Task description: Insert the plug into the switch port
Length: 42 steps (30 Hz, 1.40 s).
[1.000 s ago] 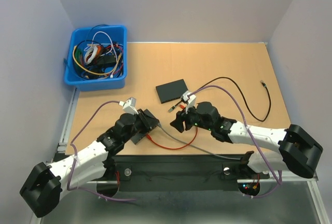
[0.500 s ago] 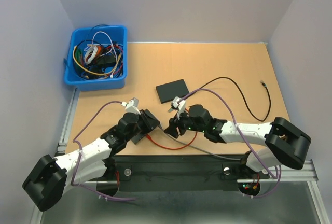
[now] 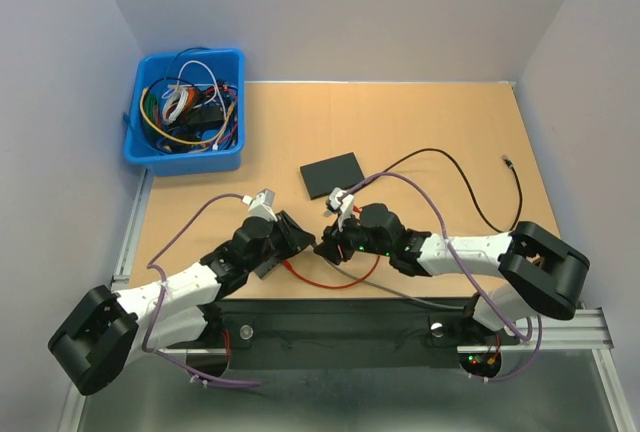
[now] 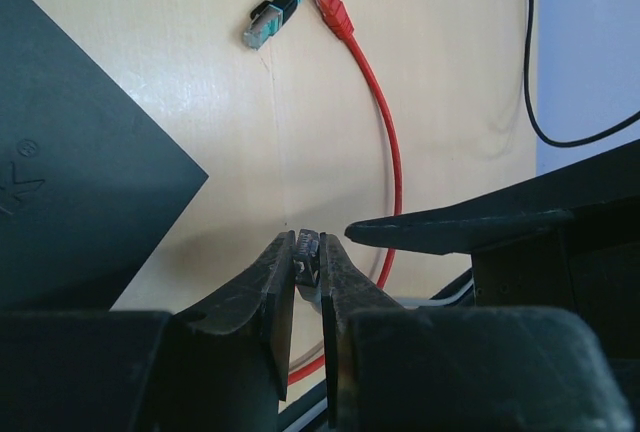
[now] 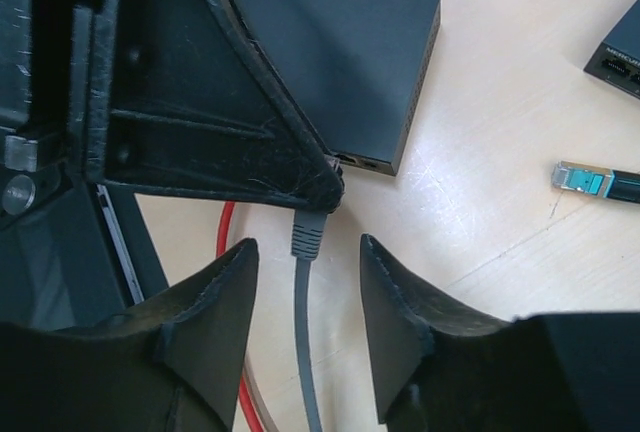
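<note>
We are looking down on a tan wooden counter [image 3: 420,122], which is sitting boxed in by pale lavender-grey walls [image 3: 340,12] behind and at both sides. Soft, even light is falling across it, and an aluminium rail [image 3: 590,332] is running along its near edge.

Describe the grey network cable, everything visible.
The grey network cable is thin, round and rubbery-looking, ending in a grey boot. Its plug is pinched in the shut left gripper, close to the flat black switch's port face. It hangs in the air above the wooden table between the open right gripper's fingers, which do not touch it.
</note>
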Tool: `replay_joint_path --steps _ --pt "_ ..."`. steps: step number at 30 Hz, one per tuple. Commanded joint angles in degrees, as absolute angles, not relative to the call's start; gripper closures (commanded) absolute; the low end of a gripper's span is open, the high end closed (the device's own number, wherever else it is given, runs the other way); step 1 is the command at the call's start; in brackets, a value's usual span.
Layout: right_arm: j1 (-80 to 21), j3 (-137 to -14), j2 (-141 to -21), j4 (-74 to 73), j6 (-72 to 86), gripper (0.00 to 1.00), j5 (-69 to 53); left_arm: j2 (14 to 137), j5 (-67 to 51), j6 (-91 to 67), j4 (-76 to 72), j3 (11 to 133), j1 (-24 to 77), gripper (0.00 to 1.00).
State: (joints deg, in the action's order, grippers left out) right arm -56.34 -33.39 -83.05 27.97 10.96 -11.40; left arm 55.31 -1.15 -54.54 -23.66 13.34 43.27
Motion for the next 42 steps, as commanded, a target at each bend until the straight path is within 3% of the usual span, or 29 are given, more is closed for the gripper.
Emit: replay_joint_path --steps 1,19,24,32,35,39,42 --pt "-56.9 -34.3 -84.2 32.3 11.2 0.52 -10.0 55.7 -2.0 -54.8 -27.5 15.1 44.3 1.0" --pt "-56.9 -34.4 -86.5 32.8 11.4 0.67 -7.6 57.0 -1.5 -55.2 -28.4 15.5 45.4 1.0" --pt "-56.9 -34.5 -86.7 32.8 11.6 0.75 -7.0 56.9 -1.3 -55.5 -28.6 15.6 45.9 1.0" --pt "-56.9 -34.5 -87.8 32.8 11.3 1.0 -7.7 56.6 -1.3 -55.5 -28.8 15.5 46.3 1.0" --pt "-56.9 -34.5 -89.0 32.8 11.7 1.0 -7.8 56.0 -1.8 -54.8 -28.6 15.4 46.3 0.87" --pt "-56.9 -34.4 -89.6 32.8 12.0 1.0 -6.9 53.4 -0.4 -53.8 -23.0 16.3 46.4 0.45" --pt "-56.9 -33.7 -88.9 32.8 12.6 1.0 -4.1 49.5 4.5 -53.4 -13.9 18.1 46.3 0.29"
